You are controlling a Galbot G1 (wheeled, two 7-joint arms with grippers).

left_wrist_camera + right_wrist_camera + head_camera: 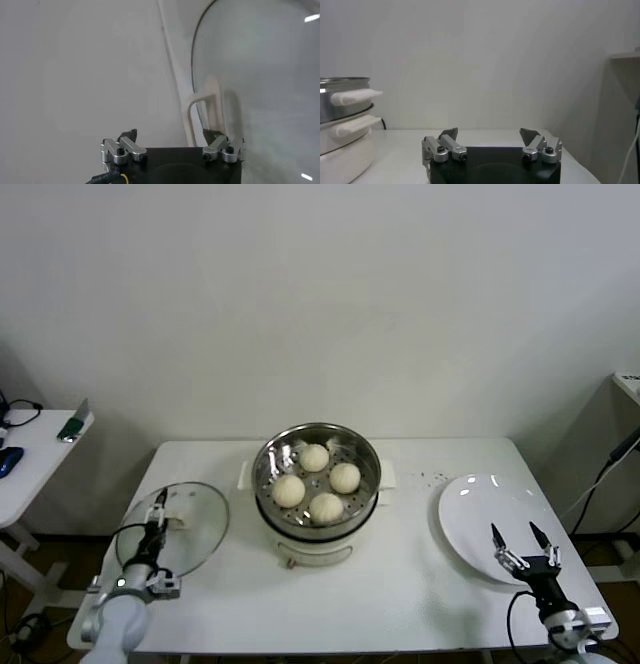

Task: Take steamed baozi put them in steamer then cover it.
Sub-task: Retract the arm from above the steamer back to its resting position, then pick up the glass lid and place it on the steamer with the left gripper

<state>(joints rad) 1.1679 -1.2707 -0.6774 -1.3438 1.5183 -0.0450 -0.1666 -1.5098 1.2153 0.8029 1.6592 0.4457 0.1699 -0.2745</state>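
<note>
Four pale baozi point(314, 457) point(345, 477) point(289, 490) point(326, 507) lie inside the steel steamer point(263, 469) on its cream pot base point(310, 549) at the table's centre. The steamer is uncovered. The glass cover point(198, 536) lies on the table's left part. My left gripper point(158, 509) is over it, open, next to its white handle point(200, 107). In the left wrist view the left gripper point(170, 134) has the handle close by one finger, and the glass point(260, 75) lies beyond. My right gripper point(525, 542) point(489, 132) is open and empty over the plate's near edge. The steamer point(340, 95) also shows in the right wrist view.
A flat white plate point(480, 504) lies on the table's right part. A small side table point(30, 439) with a few items stands off to the left. A cabinet point(628, 389) and cables stand at the right. The white wall is behind the table.
</note>
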